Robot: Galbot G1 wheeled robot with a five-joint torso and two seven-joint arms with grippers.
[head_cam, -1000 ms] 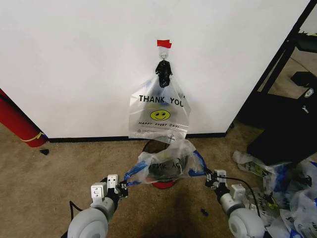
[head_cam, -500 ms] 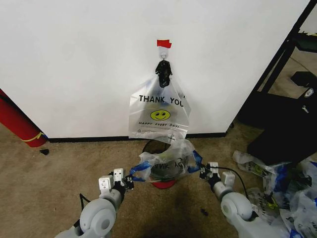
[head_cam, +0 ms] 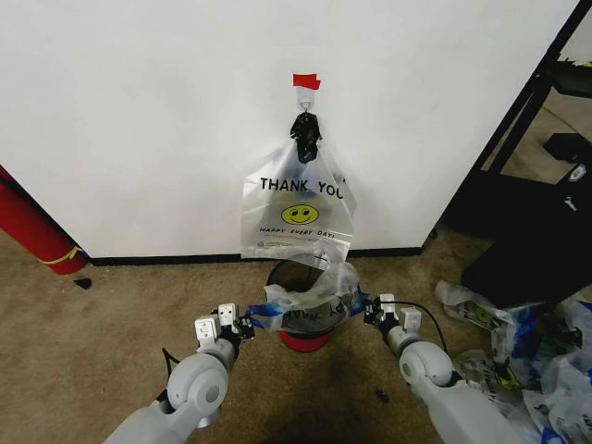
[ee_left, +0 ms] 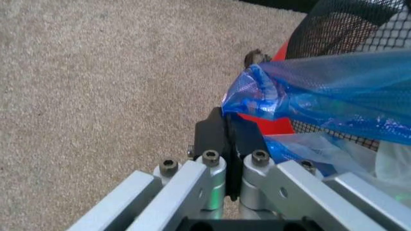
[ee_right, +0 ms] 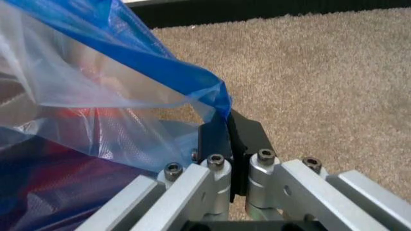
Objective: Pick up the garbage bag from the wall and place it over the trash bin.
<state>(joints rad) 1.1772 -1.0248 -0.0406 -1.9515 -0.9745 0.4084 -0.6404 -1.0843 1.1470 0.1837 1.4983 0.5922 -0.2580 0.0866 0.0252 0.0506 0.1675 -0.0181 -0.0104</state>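
The garbage bag (head_cam: 310,298), clear crinkly plastic with blue handles, hangs stretched between my two grippers, right above the trash bin (head_cam: 294,275), a black wire-mesh basket with a red base. My left gripper (head_cam: 248,322) is shut on the bag's left blue handle (ee_left: 321,101), beside the bin's mesh (ee_left: 347,19). My right gripper (head_cam: 367,310) is shut on the right blue handle (ee_right: 186,77). In the wrist views the left gripper (ee_left: 228,120) and the right gripper (ee_right: 229,125) both pinch blue plastic. The bin stands against the white wall (head_cam: 139,120).
Another "THANK YOU" bag (head_cam: 298,208) hangs from a hook (head_cam: 306,97) under red tape (head_cam: 306,81), just above the bin. A big red cylinder (head_cam: 32,227) leans at the left. Loose bags (head_cam: 527,361) and a black frame (head_cam: 527,111) crowd the right.
Both grippers have moved forward toward the wall and closer together, carrying the bag from in front of the bin to over its rim.
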